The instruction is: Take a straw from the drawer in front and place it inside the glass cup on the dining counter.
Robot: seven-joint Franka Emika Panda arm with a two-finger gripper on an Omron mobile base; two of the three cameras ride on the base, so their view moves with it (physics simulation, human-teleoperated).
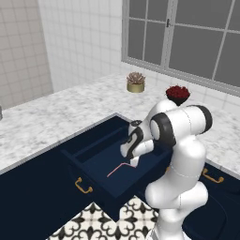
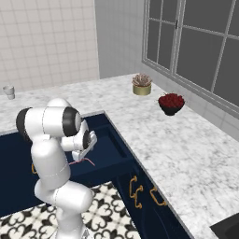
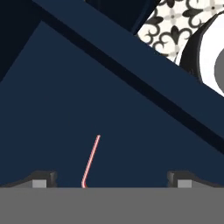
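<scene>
The navy drawer [image 1: 99, 163] stands pulled out of the dining counter [image 1: 56, 117]. On its floor lies the thin pinkish straw [image 1: 119, 168], bent at one end. My gripper [image 1: 133, 161] hangs low inside the drawer, just above that straw. In the hand view the straw [image 3: 91, 161] runs up from between the two fingertips [image 3: 44, 178], left of centre, and the gripper [image 3: 113, 179] is open and holds nothing. The small glass cup [image 2: 8, 92] stands far back on the marble top [image 2: 177, 149], well away from the arm.
A dark bowl of red berries [image 1: 177, 93] and a small potted plant [image 1: 136, 82] sit on the counter beyond the drawer. Brass handles [image 2: 158, 197] mark the navy cabinet doors to the right. Patterned floor tiles [image 1: 93, 225] lie below the drawer front.
</scene>
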